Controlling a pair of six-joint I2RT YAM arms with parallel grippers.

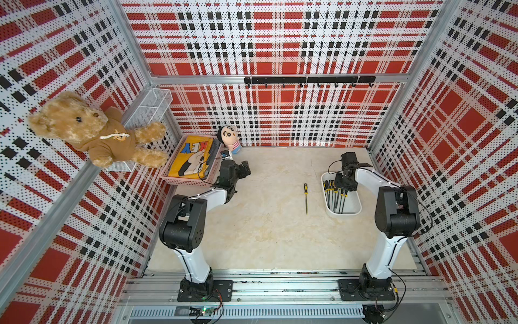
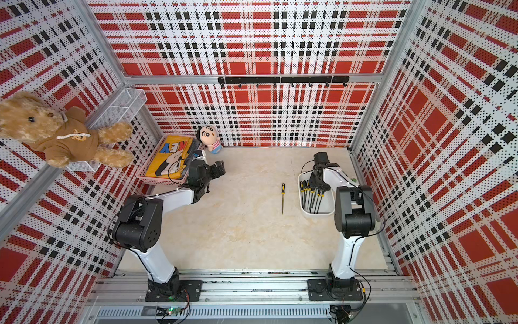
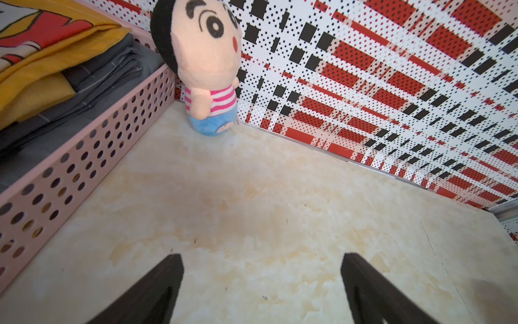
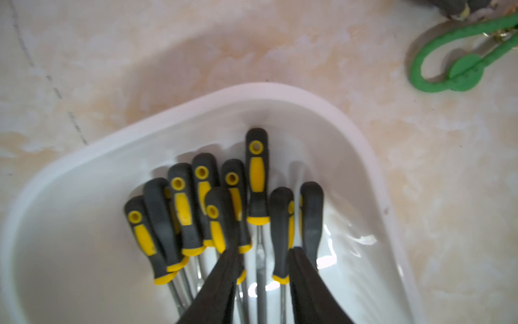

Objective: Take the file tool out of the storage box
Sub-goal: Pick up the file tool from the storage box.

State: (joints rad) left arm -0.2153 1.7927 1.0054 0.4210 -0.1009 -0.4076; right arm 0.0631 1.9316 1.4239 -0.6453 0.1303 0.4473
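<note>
The storage box is a white tub at the right of the table, holding several file tools with black-and-yellow handles. One more file tool lies on the table just left of the box. My right gripper reaches down into the box rim, over the handles. Its jaws stand partly apart, with one handle and a bare shaft between them, unclamped. My left gripper hangs open and empty over bare table.
A pink perforated basket with folded cloths sits at the back left, a small doll beside it. A teddy bear sits on a wire shelf on the left wall. A green loop lies beyond the box.
</note>
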